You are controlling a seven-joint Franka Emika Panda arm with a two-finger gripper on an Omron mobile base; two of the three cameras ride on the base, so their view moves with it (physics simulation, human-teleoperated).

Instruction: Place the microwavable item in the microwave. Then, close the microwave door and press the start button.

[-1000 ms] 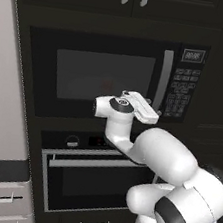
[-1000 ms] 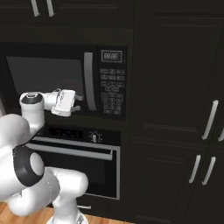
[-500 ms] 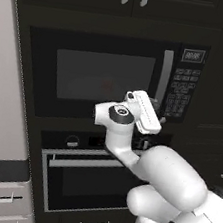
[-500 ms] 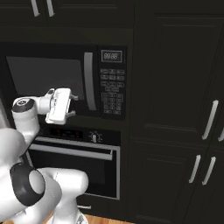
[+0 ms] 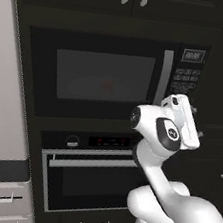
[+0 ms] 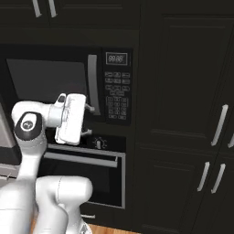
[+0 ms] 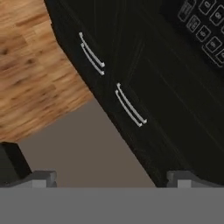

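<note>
1. Cabinets (image 6: 183, 114): black fronts surround the appliances; tall doors to the right carry slim silver pulls, and 2 pairs of these pulls (image 7: 129, 105) run diagonally across the hand view, above a wood floor (image 7: 30, 65).
2. Oven (image 5: 93, 176): set directly below the microwave, with a horizontal silver bar handle and a dark window.
3. Microwave (image 5: 113, 78): black, built into the cabinet wall above the oven; its small display sits at the upper right.
4. Microwave door (image 5: 100, 79): shut flush with the front, its vertical silver handle (image 6: 93, 84) on the right edge. A faint reddish spot shows behind the dark glass (too dim to identify as the cup).
5. Keypad (image 6: 117, 103): rows of small buttons under the display, also seen at the upper right of the hand view.
6. Gripper (image 6: 89, 120): held in front of the microwave's lower right corner, near the keypad, its fingers spread wide with nothing between them.
</note>
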